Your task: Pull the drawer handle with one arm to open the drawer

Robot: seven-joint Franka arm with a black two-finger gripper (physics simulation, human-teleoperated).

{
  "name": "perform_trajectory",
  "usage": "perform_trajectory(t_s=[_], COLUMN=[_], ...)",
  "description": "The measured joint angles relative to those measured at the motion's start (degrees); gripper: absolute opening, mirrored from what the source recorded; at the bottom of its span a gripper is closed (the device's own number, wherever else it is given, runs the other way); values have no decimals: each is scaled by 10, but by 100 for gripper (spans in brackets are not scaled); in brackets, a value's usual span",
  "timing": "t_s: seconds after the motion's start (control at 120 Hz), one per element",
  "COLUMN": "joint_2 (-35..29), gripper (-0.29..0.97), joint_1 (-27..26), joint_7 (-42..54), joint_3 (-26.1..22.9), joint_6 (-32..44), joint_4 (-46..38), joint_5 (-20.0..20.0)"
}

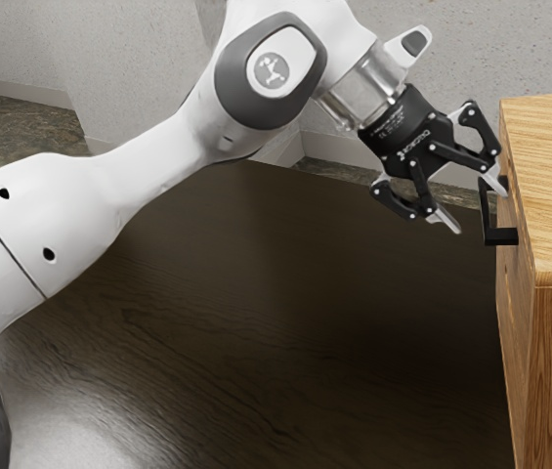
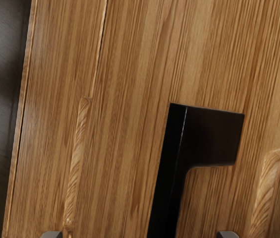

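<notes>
A light wooden cabinet [image 1: 549, 195] stands at the exterior view's right, its drawer front facing the arm. A black bar handle [image 1: 499, 234] sticks out of that front. My black gripper [image 1: 472, 202] is open just in front of the handle, one finger [image 1: 491, 176] near the cabinet face above it and the other [image 1: 445, 222] farther out. In the wrist view the handle [image 2: 172, 188] runs along the wooden drawer front [image 2: 130, 99], roughly midway between my two fingertips [image 2: 50, 234], and nothing is gripped.
The cabinet sits on a dark wooden table [image 1: 285, 322] with open room on the arm's side. A pale wall [image 1: 109, 49] and stone floor [image 1: 12, 127] lie behind. The white arm [image 1: 158, 166] spans the exterior view's left.
</notes>
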Motion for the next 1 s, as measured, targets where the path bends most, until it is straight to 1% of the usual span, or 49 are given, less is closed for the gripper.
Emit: perform_trajectory(t_s=[0.233, 0.483, 0.667, 0.825, 1.0], joint_2=[0, -14, -46, -70, -91], gripper=[37, 38, 38, 39, 39], joint_1=[7, 19, 32, 50, 65], joint_7=[-5, -7, -6, -4, -2], joint_3=[1, 6, 6, 6, 4], joint_6=[3, -2, -1, -2, -3], joint_4=[-30, -36, -89, -101, -143], joint_5=[3, 5, 6, 8, 15])
